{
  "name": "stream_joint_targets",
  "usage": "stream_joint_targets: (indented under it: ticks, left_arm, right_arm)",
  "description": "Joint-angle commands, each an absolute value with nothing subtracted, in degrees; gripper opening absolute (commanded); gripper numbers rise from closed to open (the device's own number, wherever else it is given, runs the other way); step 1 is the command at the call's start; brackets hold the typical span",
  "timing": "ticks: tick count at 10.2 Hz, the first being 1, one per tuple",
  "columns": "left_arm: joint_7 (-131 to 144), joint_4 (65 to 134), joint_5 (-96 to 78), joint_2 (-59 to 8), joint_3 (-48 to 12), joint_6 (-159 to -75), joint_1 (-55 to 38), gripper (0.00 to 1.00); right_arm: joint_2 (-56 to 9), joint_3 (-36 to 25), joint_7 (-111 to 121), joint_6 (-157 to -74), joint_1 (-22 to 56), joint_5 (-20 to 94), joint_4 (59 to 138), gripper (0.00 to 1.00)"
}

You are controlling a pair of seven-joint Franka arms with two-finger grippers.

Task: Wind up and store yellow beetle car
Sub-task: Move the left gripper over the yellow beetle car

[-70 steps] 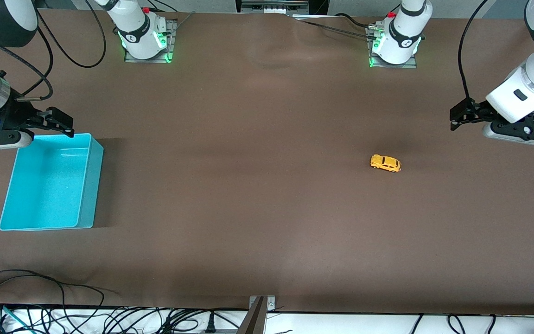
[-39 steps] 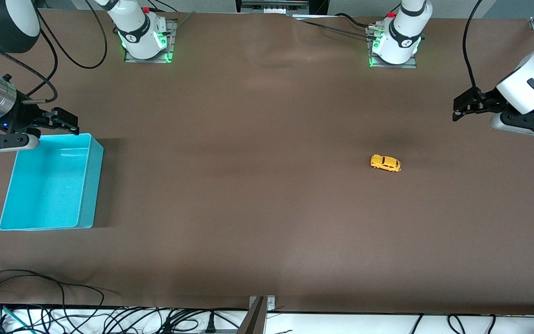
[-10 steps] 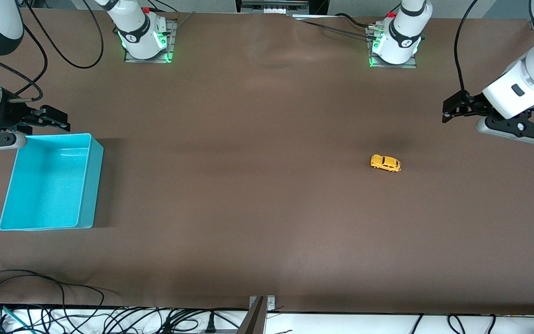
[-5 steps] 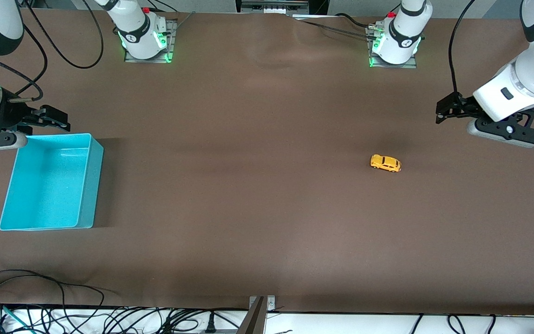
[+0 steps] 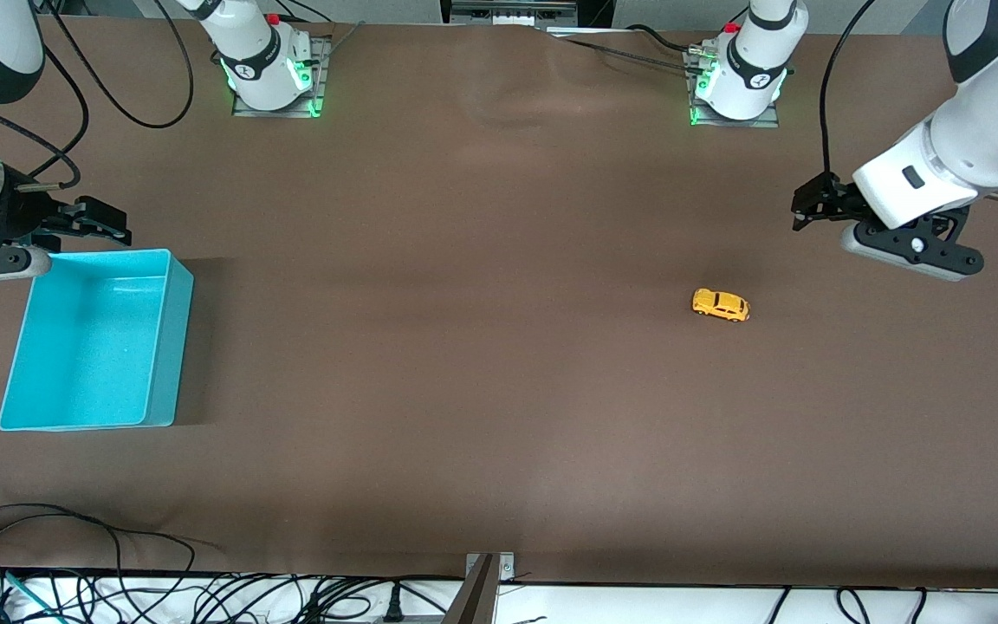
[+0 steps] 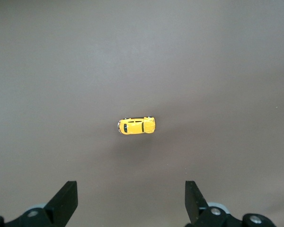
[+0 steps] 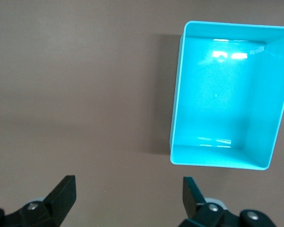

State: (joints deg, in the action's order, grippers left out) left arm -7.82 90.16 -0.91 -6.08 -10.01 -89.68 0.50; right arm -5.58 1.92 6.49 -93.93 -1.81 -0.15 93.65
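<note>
The yellow beetle car (image 5: 721, 305) stands on its wheels on the brown table, toward the left arm's end. In the left wrist view the car (image 6: 136, 126) lies apart from the fingers, on bare table. My left gripper (image 5: 811, 208) hangs open in the air over bare table beside the car, nothing between its fingers (image 6: 66, 198). My right gripper (image 5: 109, 221) hangs open over the table just off the turquoise bin's (image 5: 180, 338) edge that faces the robots' bases. The right wrist view shows the bin (image 7: 177, 94) holding nothing.
Both arm bases (image 5: 267, 74) (image 5: 740, 82) stand along the table's edge farthest from the front camera. Cables (image 5: 74, 581) lie along the edge nearest the front camera. Bare brown table spreads between the car and the bin.
The left arm has swung its gripper inward over the table, closer to the car. The right arm has shifted slightly; the car and the bin have not moved.
</note>
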Motion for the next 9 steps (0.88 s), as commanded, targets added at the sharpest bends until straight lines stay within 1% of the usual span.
stream_joint_targets:
  ticks: [1,2,3,7,9]
  left_arm:
    - [-11.5,88.5,-0.7,-9.7,-9.8,-88.9,0.1,1.0]
    - [-11.6,88.6,1.3,-10.8,-10.0,-89.6,0.1,1.0]
    - [-12.8,90.2,2.7,-10.9,-10.1,-91.5,0.2,1.0]
    - [-35.8,100.5,2.7,-11.3,-10.1,-103.5,1.5,1.0]
    - [-48.1,107.1,2.7,-11.7,-10.1,-110.9,2.1,1.0]
  right_arm:
    - [-5.8,1.7,7.7,-93.6,-1.9,1.2,92.8,1.0]
    - [-5.8,1.7,7.7,-93.7,-1.9,1.2,92.8,1.0]
    - [-6.5,1.7,7.7,-94.0,-1.9,1.2,92.8,1.0]
    - [-6.5,1.8,7.7,-94.1,-1.9,1.3,92.8,1.0]
    - [-6.9,1.8,7.7,-94.0,-1.8,1.3,92.8,1.0]
